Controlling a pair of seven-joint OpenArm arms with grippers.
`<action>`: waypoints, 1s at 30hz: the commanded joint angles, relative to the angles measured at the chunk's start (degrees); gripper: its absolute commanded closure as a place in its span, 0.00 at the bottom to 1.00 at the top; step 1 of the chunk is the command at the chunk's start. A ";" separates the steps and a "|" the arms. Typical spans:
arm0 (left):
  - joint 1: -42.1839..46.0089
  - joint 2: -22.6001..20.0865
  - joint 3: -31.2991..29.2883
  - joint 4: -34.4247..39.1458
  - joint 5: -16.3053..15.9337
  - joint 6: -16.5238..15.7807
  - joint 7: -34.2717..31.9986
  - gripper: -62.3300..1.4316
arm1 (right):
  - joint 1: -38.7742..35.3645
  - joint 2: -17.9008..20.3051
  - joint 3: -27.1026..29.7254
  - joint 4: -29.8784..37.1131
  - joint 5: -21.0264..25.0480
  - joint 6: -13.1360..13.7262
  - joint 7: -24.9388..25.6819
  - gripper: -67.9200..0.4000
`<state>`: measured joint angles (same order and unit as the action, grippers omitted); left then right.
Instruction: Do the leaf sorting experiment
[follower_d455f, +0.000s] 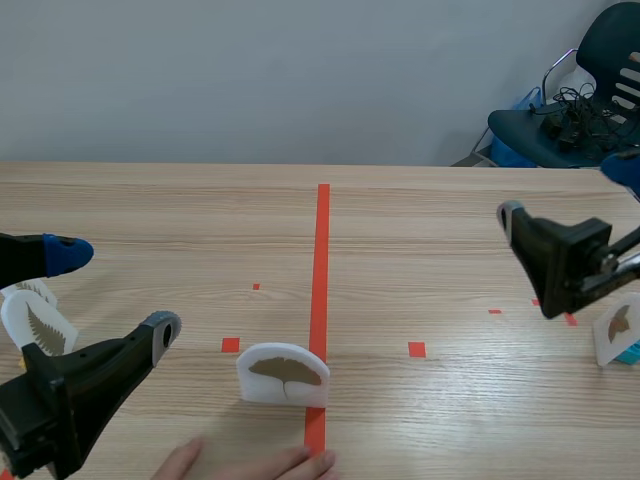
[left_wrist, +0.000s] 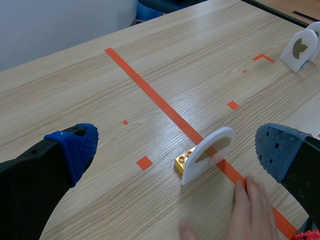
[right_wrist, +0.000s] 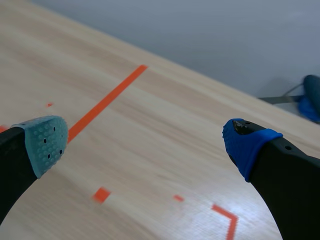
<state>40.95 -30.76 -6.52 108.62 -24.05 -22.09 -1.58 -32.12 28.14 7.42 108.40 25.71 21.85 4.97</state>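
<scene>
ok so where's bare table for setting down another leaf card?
Free: the far table either side of the tape line, and the stretch between the centre leaf card and the right leaf card. Crowded: near edge, where a person's hand lies by that card; left edge, with the left leaf cards.

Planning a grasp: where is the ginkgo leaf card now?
In the scene view the ginkgo card stands mid-table, against the left edge of the red tape line, just beyond a person's hand.
</scene>
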 joint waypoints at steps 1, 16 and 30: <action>-0.20 0.24 -0.24 0.35 -0.50 -0.11 -0.70 0.00 | -2.12 2.05 0.55 0.55 0.94 1.60 0.61 0.05; -0.20 0.24 -0.24 0.35 -0.50 -0.11 -0.72 0.00 | 6.19 0.87 -20.76 -9.64 -10.12 7.74 2.95 0.04; -0.20 0.24 -0.24 0.35 -0.52 -0.13 -0.72 0.00 | 28.59 -14.36 -41.46 -38.99 -20.83 4.24 11.10 0.04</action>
<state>40.95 -30.79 -6.52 108.62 -24.03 -22.09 -1.56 -4.01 13.89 -34.17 67.88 4.38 26.22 15.16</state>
